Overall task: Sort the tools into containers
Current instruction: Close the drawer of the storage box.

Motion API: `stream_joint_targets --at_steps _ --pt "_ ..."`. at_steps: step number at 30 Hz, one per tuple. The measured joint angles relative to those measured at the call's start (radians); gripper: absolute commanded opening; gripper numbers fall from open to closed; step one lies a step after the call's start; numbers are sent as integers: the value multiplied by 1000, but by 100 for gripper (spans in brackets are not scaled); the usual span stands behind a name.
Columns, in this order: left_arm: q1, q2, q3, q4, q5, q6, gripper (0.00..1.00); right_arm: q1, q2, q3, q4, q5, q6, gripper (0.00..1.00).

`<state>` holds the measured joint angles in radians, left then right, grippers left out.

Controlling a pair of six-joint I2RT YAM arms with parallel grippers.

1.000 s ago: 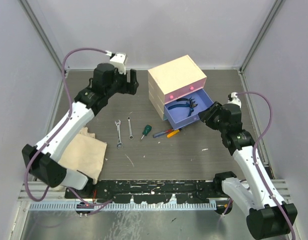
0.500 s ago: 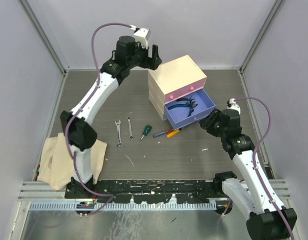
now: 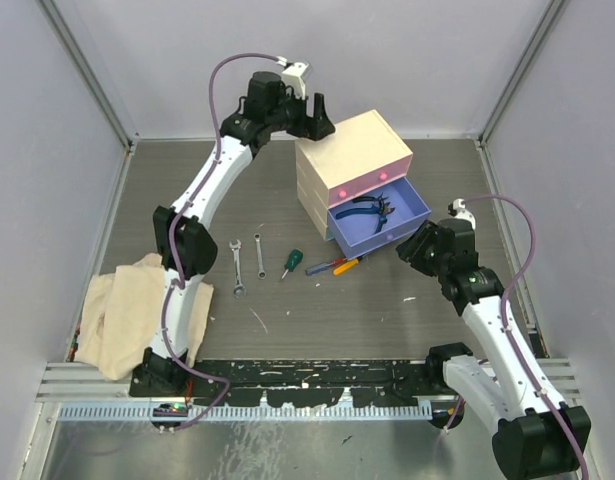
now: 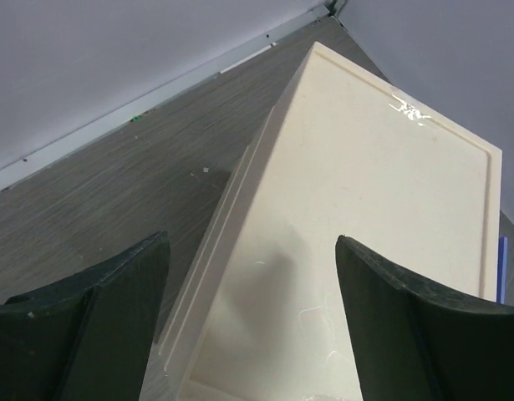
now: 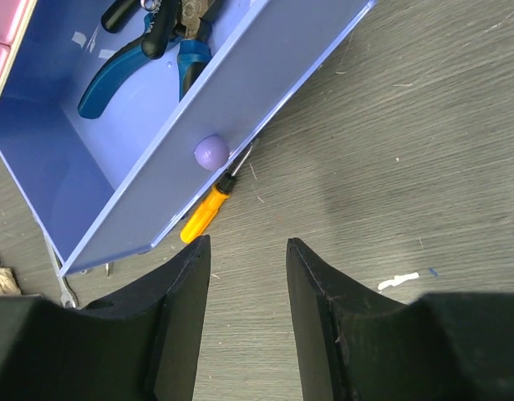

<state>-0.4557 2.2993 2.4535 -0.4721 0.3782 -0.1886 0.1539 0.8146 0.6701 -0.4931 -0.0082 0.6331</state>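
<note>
The cream chest stands at the back, its blue drawer pulled out with blue-handled pliers inside. On the table in front lie two silver wrenches, a green-handled screwdriver and red and orange screwdrivers. My left gripper hangs open over the chest's back left corner; the chest top fills the space under its gripper. My right gripper is open and empty, just in front of the drawer knob, near the orange screwdriver.
A beige cloth lies at the front left beside the left arm's base. A thin pale stick rests on the table in front of the wrenches. A white scrap lies in front of my right gripper. Grey walls close in both sides.
The left arm has swung from the left side of the table up and right to the chest's back left corner. The right gripper has drawn back slightly from the drawer.
</note>
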Motion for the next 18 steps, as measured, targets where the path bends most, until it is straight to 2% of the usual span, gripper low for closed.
stream_joint_targets --at_steps 11,18 --pt "19 76 10 -4 179 -85 69 -1 69 -8 56 49 -2 47" --pt "21 81 13 -3 229 -89 60 -1 149 -8 148 111 -1 47"
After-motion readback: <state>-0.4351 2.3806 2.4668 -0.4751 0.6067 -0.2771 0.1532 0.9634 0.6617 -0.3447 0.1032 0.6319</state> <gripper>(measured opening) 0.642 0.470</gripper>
